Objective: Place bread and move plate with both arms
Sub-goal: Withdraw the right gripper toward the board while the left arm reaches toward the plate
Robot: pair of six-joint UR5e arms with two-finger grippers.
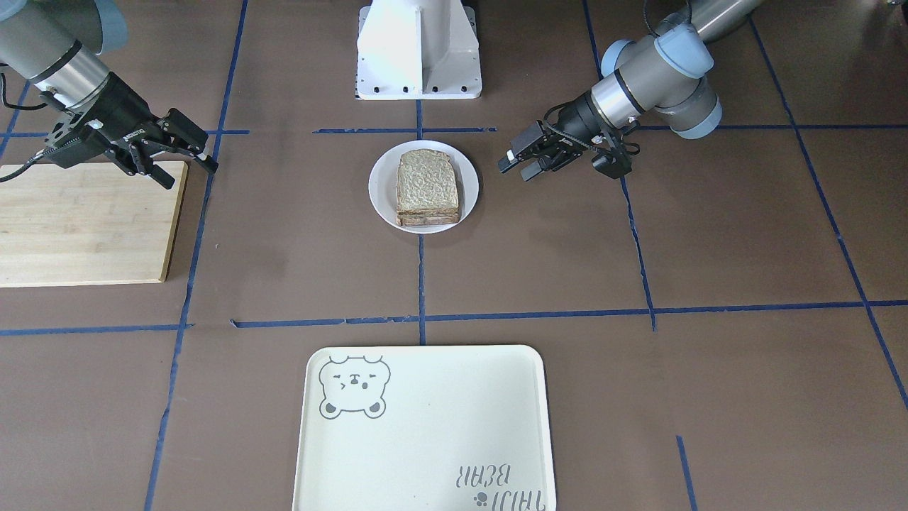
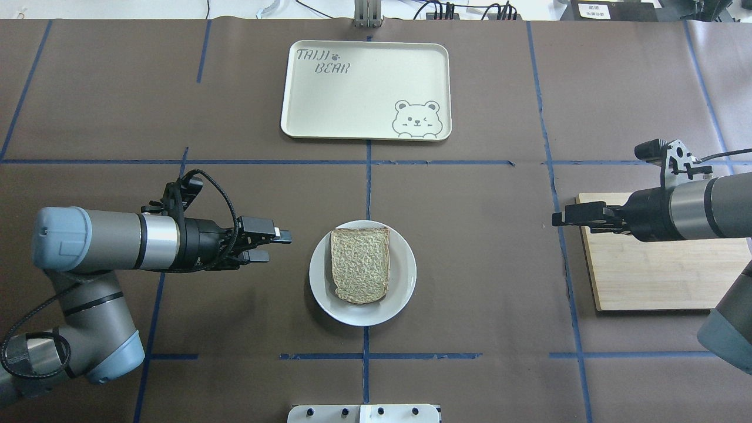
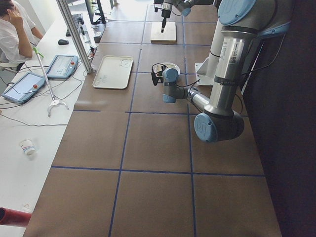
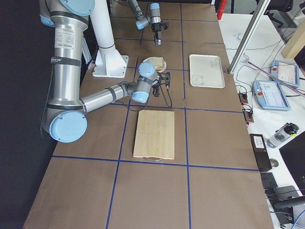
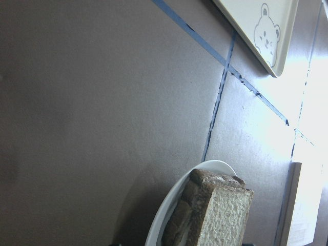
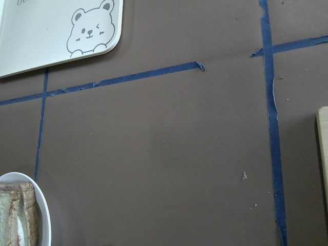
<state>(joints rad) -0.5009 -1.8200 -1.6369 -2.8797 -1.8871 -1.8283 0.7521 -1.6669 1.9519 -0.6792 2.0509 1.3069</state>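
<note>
The bread (image 1: 428,186) lies flat on top of a stack of slices on the white plate (image 1: 379,191) at the table's middle, near the robot base. It also shows in the overhead view (image 2: 360,264) on the plate (image 2: 405,276). My left gripper (image 2: 277,247) is open and empty, a short way from the plate's left rim, pointing at it; it also shows in the front view (image 1: 516,170). My right gripper (image 1: 190,174) is open and empty, hovering over the near corner of the wooden board, far from the plate; it also shows in the overhead view (image 2: 558,218).
A cream tray with a bear drawing (image 2: 364,88) lies across the table beyond the plate. A pale wooden board (image 2: 658,276) lies under the right arm. The white robot base (image 1: 418,50) stands behind the plate. Blue tape lines cross the brown table.
</note>
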